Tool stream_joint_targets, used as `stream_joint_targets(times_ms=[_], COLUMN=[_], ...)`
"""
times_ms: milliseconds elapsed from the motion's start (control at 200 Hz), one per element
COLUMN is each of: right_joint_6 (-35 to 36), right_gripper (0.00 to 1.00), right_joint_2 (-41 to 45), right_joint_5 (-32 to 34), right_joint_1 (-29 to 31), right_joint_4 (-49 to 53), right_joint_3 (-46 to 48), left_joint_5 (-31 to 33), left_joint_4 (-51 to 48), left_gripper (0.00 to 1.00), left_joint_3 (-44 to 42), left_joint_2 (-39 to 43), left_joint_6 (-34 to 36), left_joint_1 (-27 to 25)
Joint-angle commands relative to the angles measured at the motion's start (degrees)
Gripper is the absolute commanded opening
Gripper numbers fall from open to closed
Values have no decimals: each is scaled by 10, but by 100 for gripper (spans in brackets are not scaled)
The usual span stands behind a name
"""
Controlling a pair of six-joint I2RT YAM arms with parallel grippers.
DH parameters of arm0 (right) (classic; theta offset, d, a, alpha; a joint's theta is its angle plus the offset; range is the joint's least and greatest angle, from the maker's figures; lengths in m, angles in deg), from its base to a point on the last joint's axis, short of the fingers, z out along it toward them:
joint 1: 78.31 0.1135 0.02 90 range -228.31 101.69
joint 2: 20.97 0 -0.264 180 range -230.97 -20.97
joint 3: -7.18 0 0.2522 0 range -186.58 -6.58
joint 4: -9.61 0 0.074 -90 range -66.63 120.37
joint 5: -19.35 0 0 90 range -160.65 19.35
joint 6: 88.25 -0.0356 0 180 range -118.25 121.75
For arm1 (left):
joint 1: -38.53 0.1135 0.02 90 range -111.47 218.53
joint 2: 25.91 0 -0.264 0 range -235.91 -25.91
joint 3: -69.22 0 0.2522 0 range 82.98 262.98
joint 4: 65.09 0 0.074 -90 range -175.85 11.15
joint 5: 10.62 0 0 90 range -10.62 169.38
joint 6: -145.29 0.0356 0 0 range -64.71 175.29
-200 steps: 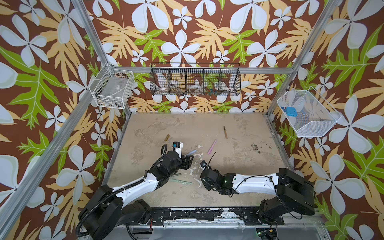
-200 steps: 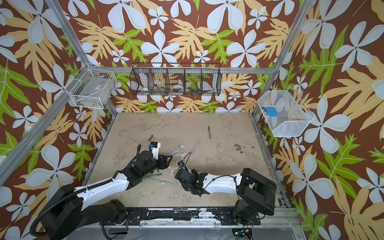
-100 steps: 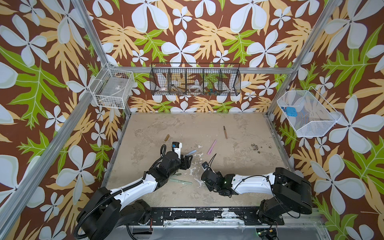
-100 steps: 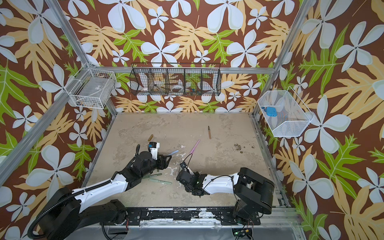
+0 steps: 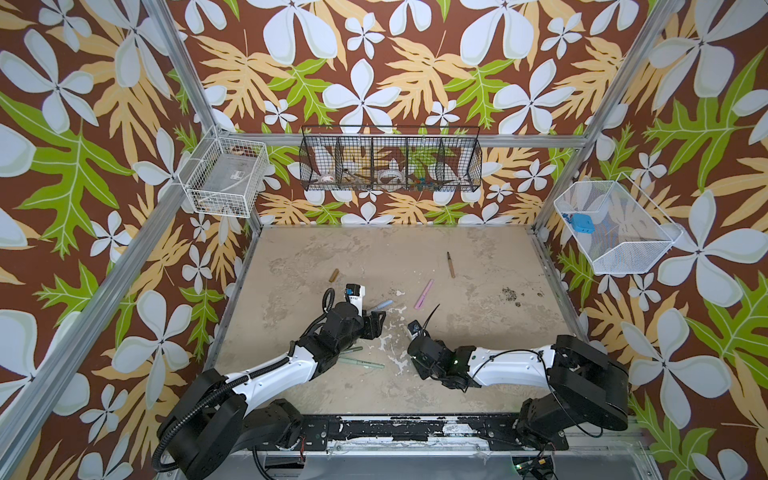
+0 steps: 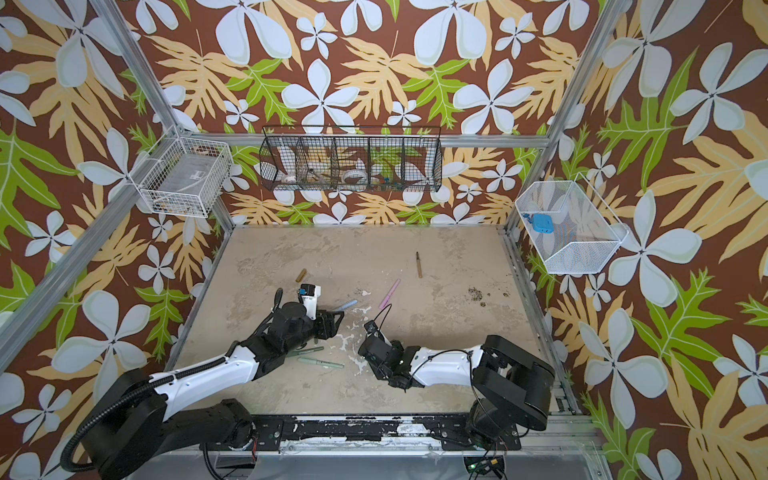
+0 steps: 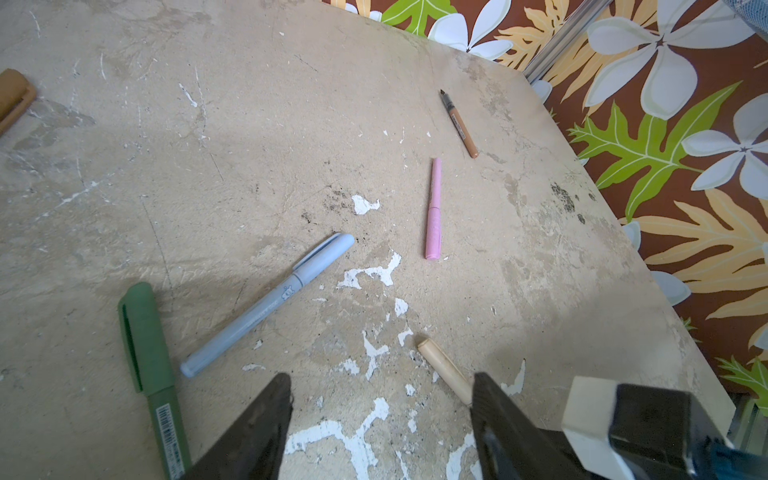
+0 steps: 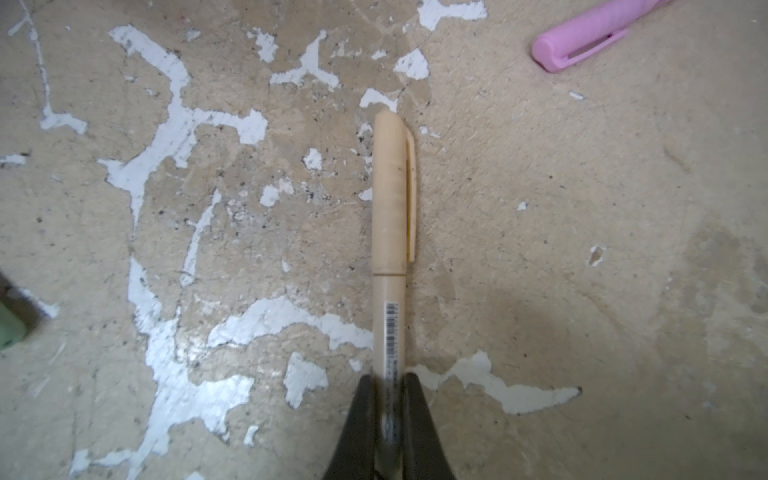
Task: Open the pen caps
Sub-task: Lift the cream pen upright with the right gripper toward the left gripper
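- The worn beige tabletop (image 5: 457, 249), chipped white in patches, carries every pen. Places below are told from the beige pen.
- The black two-fingered right gripper (image 8: 389, 384) is clenched on the barcode end of a slim plastic beige pen (image 8: 388, 307).
- The black left gripper (image 7: 380, 386) hangs over the table with its fingers (image 7: 498, 415) spread wide, grasping nothing. The beige pen's cap end lies just beside one of them.
- The beige pen lies flat between the two grippers, and its long axis runs straight out from the right gripper.
- A capped light blue pen (image 7: 266, 305) lies near the beige pen's cap end on the left arm's side. It is slanted, with its cap end towards the pink pen.
- A capped dark green pen (image 7: 149, 365) lies beyond the light blue pen from the beige pen.
- A capped pink pen (image 5: 424, 294) lies near the beige pen, towards the back wall. Its clip end is the nearer end and its axis runs backwards.
- An uncapped brown pen (image 5: 450, 264) lies well apart from the beige pen, past the pink pen. Its dark tip points at the back wall.
- A pale green pen (image 5: 361, 364) lies near the beige pen, beside the left forearm and across the table. I cannot tell whether it is capped.
- The beige cap (image 8: 392, 191), still on, points away from the right gripper.
- A short brown cap (image 5: 334, 274), off its pen, lies slanted well apart from the beige pen, beyond the left gripper.
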Motion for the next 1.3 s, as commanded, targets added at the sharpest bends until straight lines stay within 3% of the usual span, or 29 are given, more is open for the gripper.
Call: stream_joint_targets(times_ms=[0, 250, 440, 581, 806, 926, 1131, 1296], right_joint_6=[25, 78, 81, 99, 160, 153, 145, 149], right_gripper=[9, 5, 3, 3, 3, 3, 3, 3], right_joint_2=[15, 45, 90, 140, 198, 220, 203, 184], right_joint_5=[-27, -117, -170, -219, -293, -330, -389, -426], right_joint_1=[-13, -108, -164, -201, -209, -209, -209, -207], right_joint_4=[5, -13, -21, -66, -157, -219, -260, -272], right_joint_3=[-5, -24, -50, -53, -6, 39, 50, 46], left_joint_5=[-2, -65, -45, -32, -64, -116, -175, -219], left_joint_4=[12, 88, 107, 152, 242, 272, 311, 338], left_gripper=[73, 75, 77, 80, 81, 81, 81, 74], left_joint_3=[-3, 0, 31, 30, -31, -49, -59, -55], left_joint_2=[7, 43, 57, 67, 79, 78, 62, 37], left_joint_6=[2, -27, -74, -62, -29, -21, -16, -26], left_joint_1=[1, 3, 3, 6, 12, 11, 11, 12])
